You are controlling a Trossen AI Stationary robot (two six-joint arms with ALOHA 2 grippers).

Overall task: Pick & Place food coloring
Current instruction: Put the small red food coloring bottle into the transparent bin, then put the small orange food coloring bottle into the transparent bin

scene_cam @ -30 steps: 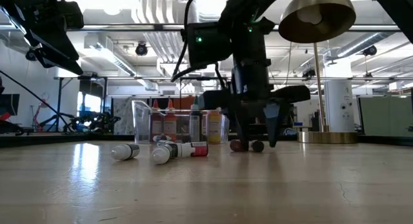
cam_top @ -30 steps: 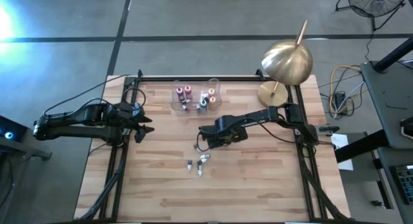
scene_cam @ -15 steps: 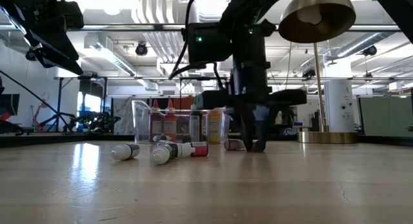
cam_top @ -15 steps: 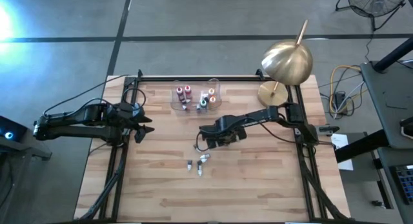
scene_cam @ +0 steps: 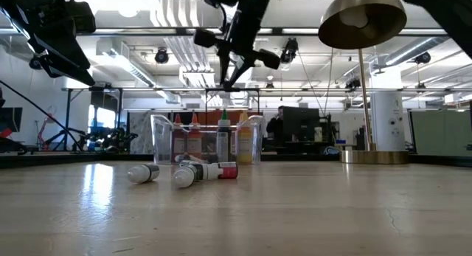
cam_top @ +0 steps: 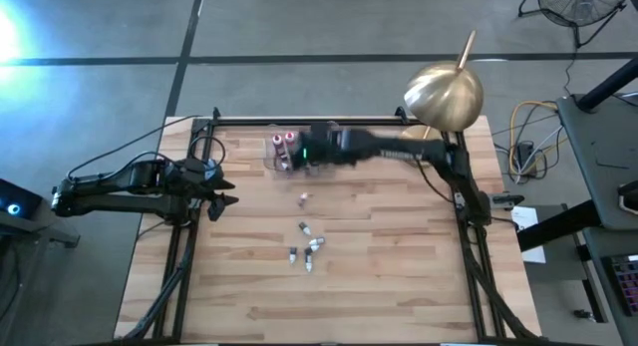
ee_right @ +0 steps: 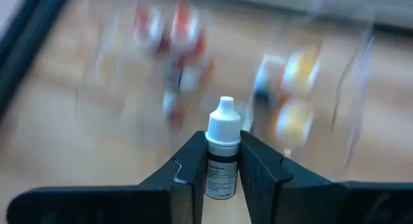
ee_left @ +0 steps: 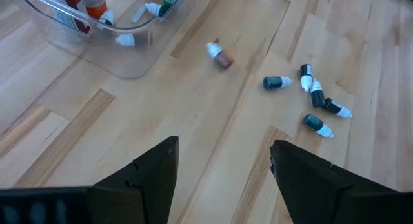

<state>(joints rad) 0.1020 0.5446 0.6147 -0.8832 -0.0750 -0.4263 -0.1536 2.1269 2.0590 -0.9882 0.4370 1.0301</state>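
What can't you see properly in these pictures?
- Right wrist view: the clear tray and the bottles in it are smeared by motion; their colours can't be counted.
- Right wrist view: the held bottle has its label half hidden by the right gripper.
- High view: the right gripper is a blur over the tray.
- Low view: the lying bottles' labels are too small to read.

right arm point(cam_top: 379, 152) smeared by blur, tray point(ee_right: 335, 88) bottles indistinct (colours only), left fingers point(ee_left: 310, 175) cropped

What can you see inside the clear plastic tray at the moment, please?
The clear tray holds upright bottles, red, orange and a dark one. The right end effector, gripping a white-capped bottle, covers the tray's right part from above.
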